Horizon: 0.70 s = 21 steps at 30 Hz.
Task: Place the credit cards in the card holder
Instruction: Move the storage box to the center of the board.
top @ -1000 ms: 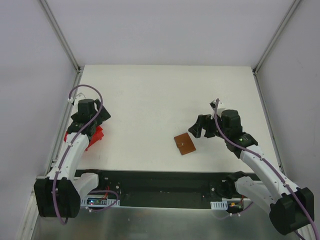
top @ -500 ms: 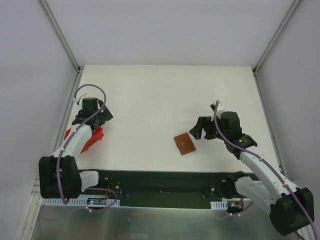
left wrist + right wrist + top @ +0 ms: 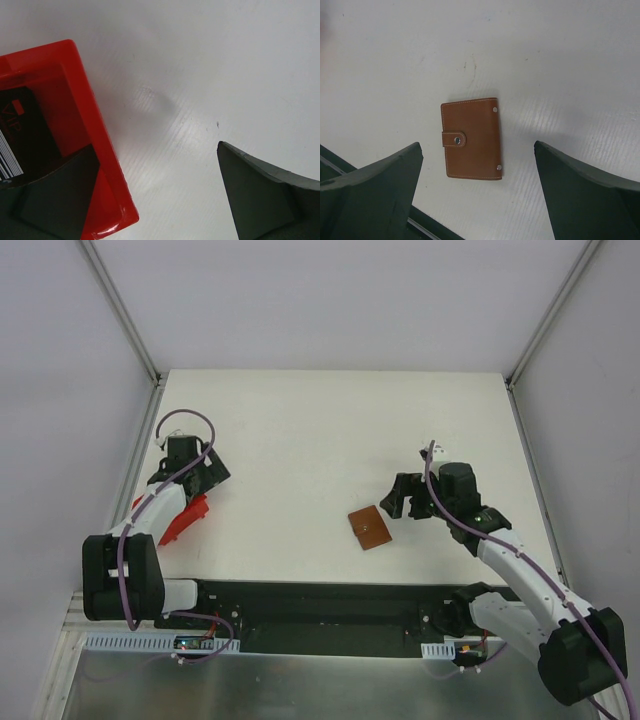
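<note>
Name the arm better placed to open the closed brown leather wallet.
Right. The open right gripper hangs beside the wallet, framed between its fingers in the wrist view; the left gripper is away at the red plastic tray.

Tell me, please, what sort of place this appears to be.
Probably a robotics lab test cell: a white table boxed in by plain panels, the left arm and right arm bolted at its near edge, with a card holder and red tray as props.

From above, my left arm [image 3: 150, 518] hides part of the red tray [image 3: 190, 518]; its dark card [image 3: 30, 135] runs off my left wrist view's edge
</note>
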Motion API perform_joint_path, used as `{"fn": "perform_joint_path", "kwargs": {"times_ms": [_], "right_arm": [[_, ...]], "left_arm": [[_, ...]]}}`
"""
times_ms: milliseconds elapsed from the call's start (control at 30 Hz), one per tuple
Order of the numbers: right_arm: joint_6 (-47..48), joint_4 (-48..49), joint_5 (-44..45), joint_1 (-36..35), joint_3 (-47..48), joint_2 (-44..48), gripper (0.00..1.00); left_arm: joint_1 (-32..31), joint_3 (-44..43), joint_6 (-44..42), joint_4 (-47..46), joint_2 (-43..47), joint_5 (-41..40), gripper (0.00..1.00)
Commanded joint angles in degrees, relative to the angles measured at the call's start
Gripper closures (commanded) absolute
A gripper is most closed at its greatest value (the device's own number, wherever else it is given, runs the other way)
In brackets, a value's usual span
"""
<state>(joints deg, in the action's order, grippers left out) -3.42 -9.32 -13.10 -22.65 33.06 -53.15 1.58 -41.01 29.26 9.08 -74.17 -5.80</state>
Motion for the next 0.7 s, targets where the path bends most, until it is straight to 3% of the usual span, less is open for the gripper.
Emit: {"fn": "perform_joint_path", "kwargs": {"times_ms": [0,433,667], "right_arm": [[0.2,0.0,1.1,-0.3,-0.1,-0.6,0.04],[-0.4,0.0,3.3,-0.2,-1.2,-0.5,0.04],[-0.2,-1.0,4.3,-0.2,-1.4,-0.3,0.04]], "left_arm": [[0.3,-1.3,1.2,-3.3,-0.9,5.1,0.04],[-1.4,-3.7,4.0,-6.2,-3.0,10.7,0.05],[-7.6,-7.1,6.2,-7.1,-6.6,9.4,0.05]]}}
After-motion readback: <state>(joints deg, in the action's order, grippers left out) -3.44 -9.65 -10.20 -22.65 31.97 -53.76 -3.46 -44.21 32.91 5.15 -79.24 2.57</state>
